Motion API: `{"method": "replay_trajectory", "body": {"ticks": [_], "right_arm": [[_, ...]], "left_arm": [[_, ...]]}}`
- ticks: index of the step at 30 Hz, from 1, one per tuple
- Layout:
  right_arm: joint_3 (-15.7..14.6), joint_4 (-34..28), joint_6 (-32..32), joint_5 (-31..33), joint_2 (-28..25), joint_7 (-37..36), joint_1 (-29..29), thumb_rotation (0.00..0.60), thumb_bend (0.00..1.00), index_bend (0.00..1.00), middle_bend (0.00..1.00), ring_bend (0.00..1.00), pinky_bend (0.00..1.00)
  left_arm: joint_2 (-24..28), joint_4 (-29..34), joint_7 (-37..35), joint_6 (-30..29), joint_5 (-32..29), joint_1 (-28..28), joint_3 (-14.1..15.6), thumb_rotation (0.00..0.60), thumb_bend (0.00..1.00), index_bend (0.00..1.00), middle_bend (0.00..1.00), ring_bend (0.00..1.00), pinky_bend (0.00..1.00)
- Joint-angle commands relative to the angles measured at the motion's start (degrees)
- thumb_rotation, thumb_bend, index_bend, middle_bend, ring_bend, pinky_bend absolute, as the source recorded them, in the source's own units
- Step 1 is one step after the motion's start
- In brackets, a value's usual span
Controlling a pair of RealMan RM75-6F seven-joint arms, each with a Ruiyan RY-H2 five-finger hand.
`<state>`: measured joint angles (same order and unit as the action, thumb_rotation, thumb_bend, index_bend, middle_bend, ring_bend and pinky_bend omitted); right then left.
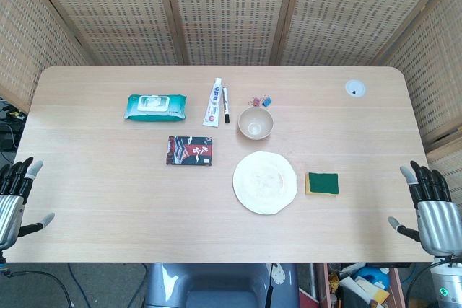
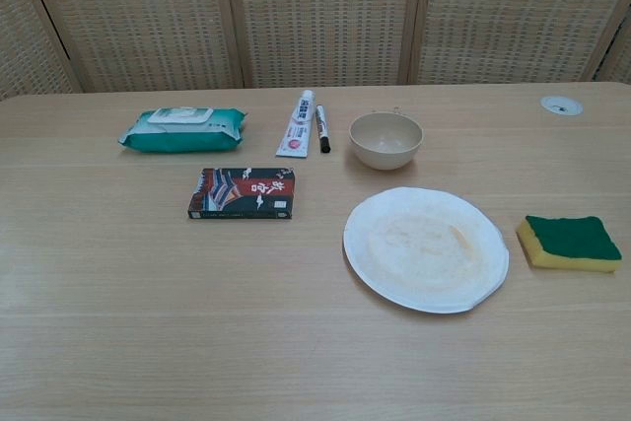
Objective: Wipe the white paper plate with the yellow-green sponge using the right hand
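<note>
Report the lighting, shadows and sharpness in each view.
Head view: even, soft light, table sharp throughout, only thin shadows beside the bowl and sponge, no glare. Chest view: equally diffuse, faint shadow under the plate rim, its brownish smears clearly resolved, slight softness toward the wicker screen behind.

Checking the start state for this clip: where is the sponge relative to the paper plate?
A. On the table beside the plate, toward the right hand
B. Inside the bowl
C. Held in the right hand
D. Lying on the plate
A: the sponge lies on the table just beside the paper plate, on the right hand's side, untouched.
</note>
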<state>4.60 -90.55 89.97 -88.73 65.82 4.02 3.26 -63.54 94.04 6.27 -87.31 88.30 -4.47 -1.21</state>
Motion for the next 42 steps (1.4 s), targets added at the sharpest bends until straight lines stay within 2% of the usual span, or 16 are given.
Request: {"method": "replay_trajectory", "body": {"ticks": [1,8,14,20,27,36,42], "right_arm": [[-0.04,0.09,-0.31,0.01,0.01,-0.14,0.14,0.600,0.00,0.00,0.00,0.00,0.00],[-1.03,0.29,-2.72,-0.75,-0.05,-0.64,1.07,0.600,0.00,0.00,0.00,0.00,0.00],[-2.23,-0.08,-10.62,-2.38,-1.49,-4.88,5.45,0.600,0.00,0.00,0.00,0.00,0.00],[-0.79,1.56,-19.82,-0.31,0.84,0.88,11.51,0.600,0.00,0.03,0.00,0.00,0.00],[1.13,4.86,-31.31,6.18,7.20,10.72,18.73,0.600,0.01,0.09,0.01,0.00,0.00],[2.01,11.02,-37.77,11.66,13.51,16.76,23.67,0.600,0.03,0.10,0.07,0.00,0.01],[1.66,15.22,-37.66,12.49,17.64,18.97,25.09,0.600,0.04,0.10,0.11,0.00,0.09]], "left_arm": [[-0.07,0.02,0.16,0.02,-0.01,0.02,0.01,0.600,0.00,0.00,0.00,0.00,0.00],[-0.34,0.01,0.77,0.21,0.09,-0.08,-0.01,0.600,0.00,0.00,0.00,0.00,0.00],[-0.96,-0.72,0.93,1.06,-1.15,-0.43,-0.54,0.600,0.00,0.00,0.00,0.00,0.00],[-2.12,-1.72,1.76,2.96,-2.91,-1.63,-1.56,0.600,0.00,0.00,0.00,0.00,0.00],[-4.22,-3.25,3.63,3.76,-3.80,-2.58,-2.27,0.600,0.00,0.00,0.00,0.00,0.00],[-4.76,-4.05,4.64,4.72,-6.70,-3.13,-3.59,0.600,0.00,0.00,0.00,0.00,0.00],[-4.44,-3.89,4.23,5.03,-7.70,-3.28,-4.01,0.600,0.00,0.00,0.00,0.00,0.00]]}}
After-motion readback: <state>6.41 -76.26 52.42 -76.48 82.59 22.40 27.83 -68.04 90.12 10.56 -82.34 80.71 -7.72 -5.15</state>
